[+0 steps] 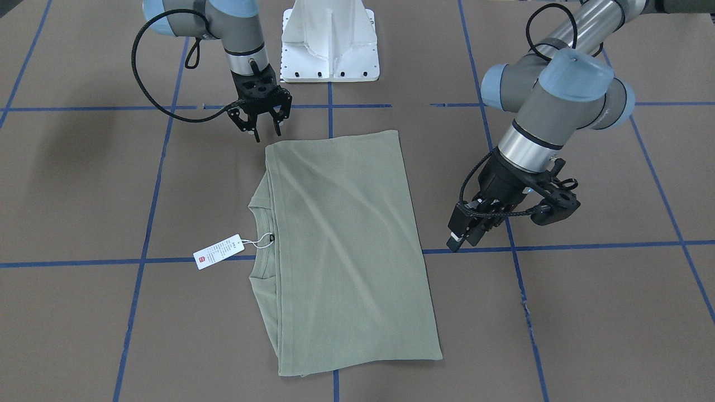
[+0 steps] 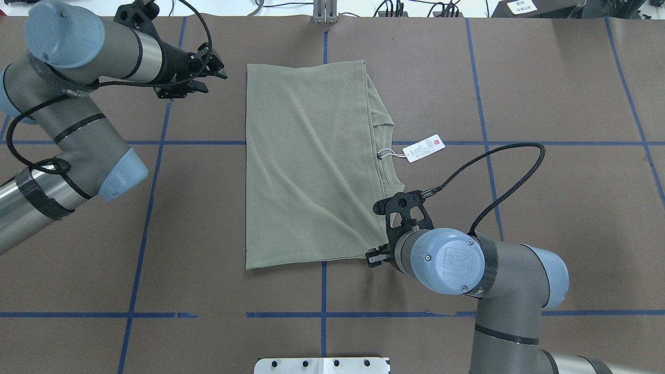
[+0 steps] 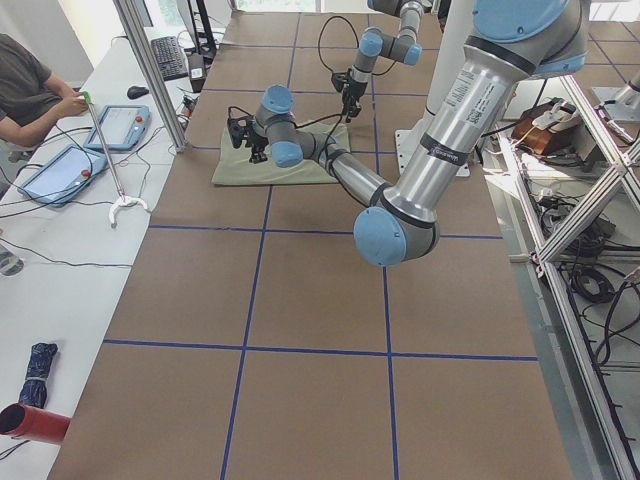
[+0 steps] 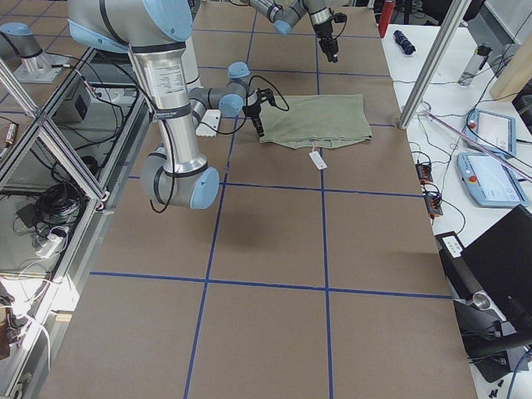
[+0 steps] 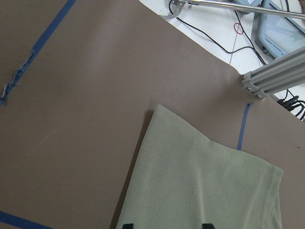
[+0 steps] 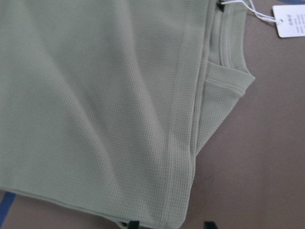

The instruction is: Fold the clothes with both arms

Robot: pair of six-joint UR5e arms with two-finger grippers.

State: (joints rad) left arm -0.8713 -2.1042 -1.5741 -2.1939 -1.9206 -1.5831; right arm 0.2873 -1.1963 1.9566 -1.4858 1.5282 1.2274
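Note:
The sage-green shirt (image 2: 311, 161) lies folded into a rectangle on the brown table, its ribbed collar (image 2: 387, 156) and white hang tag (image 2: 424, 148) on the robot's right side. The tag also shows in the front view (image 1: 219, 251). My left gripper (image 2: 212, 79) is open and empty, hovering just outside the shirt's far left corner; it also shows in the front view (image 1: 459, 241). My right gripper (image 1: 267, 133) is open and empty, just above the shirt's near right corner (image 1: 271, 148). The right wrist view shows the folded edge and collar (image 6: 228, 43) below its open fingertips.
The white pedestal base (image 1: 329, 44) stands at the robot's side of the table. Blue tape lines (image 2: 322, 314) cross the brown surface. An operator (image 3: 30, 90) and tablets (image 3: 55, 172) are at a side table beyond an aluminium post (image 3: 150, 70).

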